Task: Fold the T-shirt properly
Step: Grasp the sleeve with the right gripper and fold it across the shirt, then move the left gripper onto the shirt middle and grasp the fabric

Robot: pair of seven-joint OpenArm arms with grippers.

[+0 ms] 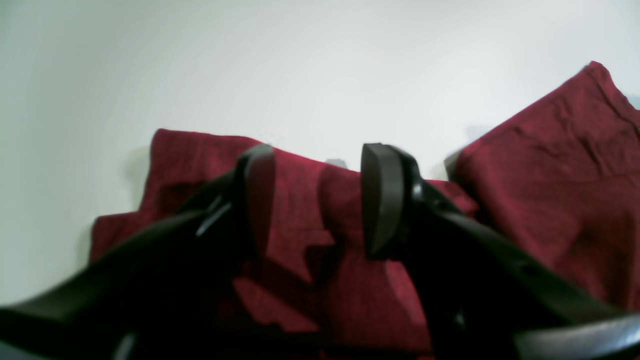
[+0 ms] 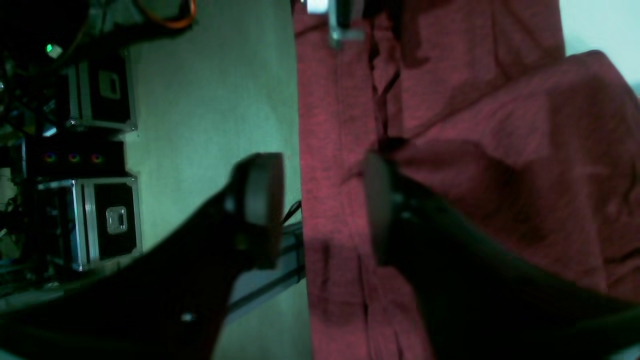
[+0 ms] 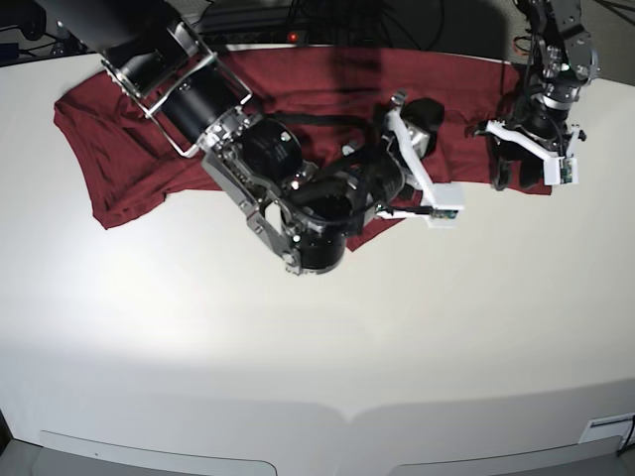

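Maroon, thin and wrinkled, the short-sleeved knit T-shirt (image 1: pixel 550 180) filled the lower part of the left wrist view, lying on the white matte table (image 1: pixel 300 65); the left gripper (image 1: pixel 317 200) stood with its black jaws spread, nothing between them, hovering over a rumpled fold. A descent there could have pinched several layers at once and dragged the whole heap. In the right wrist view the right gripper (image 2: pixel 322 210) also showed its jaws parted, one pad against open floor and the other over the cloth's straight edge, with no fabric caught; closing from that pose risked missing the hem or catching only a thin lip that would slip out. The base view showed the shirt (image 3: pixel 129 159) spread along the far side of the table (image 3: pixel 317 347), bunched under the right arm's bulk in the middle, while the left gripper (image 3: pixel 531 169) hung over the right-hand edge. With both arms close over the same cloth, pulling at different times would likely have skewed the fold.
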